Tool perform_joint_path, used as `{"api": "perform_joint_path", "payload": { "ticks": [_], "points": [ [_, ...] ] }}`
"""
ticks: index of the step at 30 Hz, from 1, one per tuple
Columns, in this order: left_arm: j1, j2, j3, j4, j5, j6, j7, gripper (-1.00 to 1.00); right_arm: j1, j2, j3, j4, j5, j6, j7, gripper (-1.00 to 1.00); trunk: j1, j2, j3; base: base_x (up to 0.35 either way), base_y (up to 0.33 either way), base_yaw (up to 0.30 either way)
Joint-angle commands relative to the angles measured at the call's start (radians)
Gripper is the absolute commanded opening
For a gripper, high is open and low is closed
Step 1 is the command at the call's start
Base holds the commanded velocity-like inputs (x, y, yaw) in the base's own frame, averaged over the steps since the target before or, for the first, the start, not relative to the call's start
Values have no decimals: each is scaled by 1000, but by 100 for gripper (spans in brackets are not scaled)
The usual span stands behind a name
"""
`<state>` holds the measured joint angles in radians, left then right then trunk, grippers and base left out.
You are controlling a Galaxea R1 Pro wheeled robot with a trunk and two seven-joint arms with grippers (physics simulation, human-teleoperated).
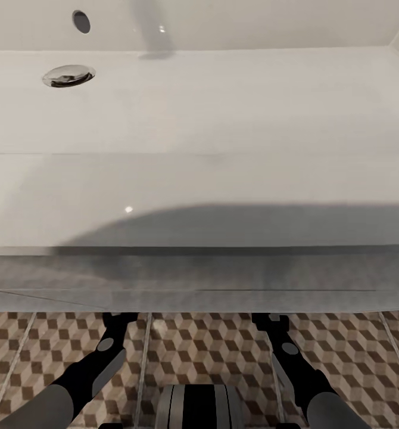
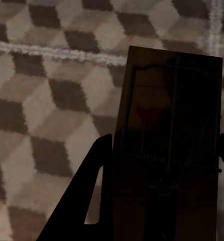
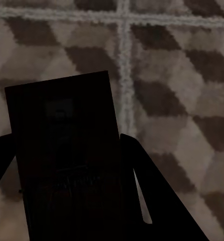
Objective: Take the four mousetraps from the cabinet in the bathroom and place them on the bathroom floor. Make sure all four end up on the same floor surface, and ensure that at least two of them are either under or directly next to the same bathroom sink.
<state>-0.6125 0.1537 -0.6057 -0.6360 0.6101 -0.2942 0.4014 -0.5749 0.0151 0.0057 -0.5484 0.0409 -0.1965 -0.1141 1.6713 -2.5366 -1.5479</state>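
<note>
Two mousetraps are in the robot's grasp, one per arm. In the left wrist view the left gripper (image 2: 164, 201) has its dark fingers (image 2: 87, 196) pinching a mousetrap (image 2: 167, 125) by its long sides; the tan-brown board with dark wire parts and a faint red spot hangs over the bathroom floor (image 2: 41, 100), with a pale grout line running past its far end. In the right wrist view the right gripper (image 3: 67, 201) pinches the second mousetrap (image 3: 62, 130) the same way, its board very dark in shadow, beside a crossing of grout lines on the floor (image 3: 182, 100); whether either board touches the tiles cannot be told.

From the head view a wide white sink (image 1: 223, 107) fills most of the scene, with a chrome drain (image 1: 68, 75), a round overflow hole (image 1: 81, 21) in its back wall and a faint grey shadow on that wall. Its front edge overhangs the cube-patterned tiles (image 1: 199, 351), and both arms reach forward so that the left gripper (image 1: 117, 322) and right gripper (image 1: 266, 322) end right at that shadowed edge. The sink rim stands directly above the wrists, leaving little room upward; open tile lies between the arms and to either side, near the robot's trunk (image 1: 199, 405)
</note>
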Motion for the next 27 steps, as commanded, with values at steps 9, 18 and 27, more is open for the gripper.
{"api": "perform_joint_path", "payload": {
  "ticks": [9, 18, 27],
  "points": [
    [-1, -5, -8, 1, 10, -11, 8, -100, 0, -1, 0, 1, 1, -4, -4, -100, 0, 0, -1, 0, 0, 0],
    [-1, -26, -5, 9, 5, -12, 6, -100, 0, -1, 0, 1, 0, -4, -2, -100, 0, 0, -1, 0, 0, 0],
    [-1, -21, 20, 24, 1, -7, 12, -100, 0, -1, 1, 2, 1, -4, 3, -100, 0, 0, -1, 0, 0, 0]
  ]
}}
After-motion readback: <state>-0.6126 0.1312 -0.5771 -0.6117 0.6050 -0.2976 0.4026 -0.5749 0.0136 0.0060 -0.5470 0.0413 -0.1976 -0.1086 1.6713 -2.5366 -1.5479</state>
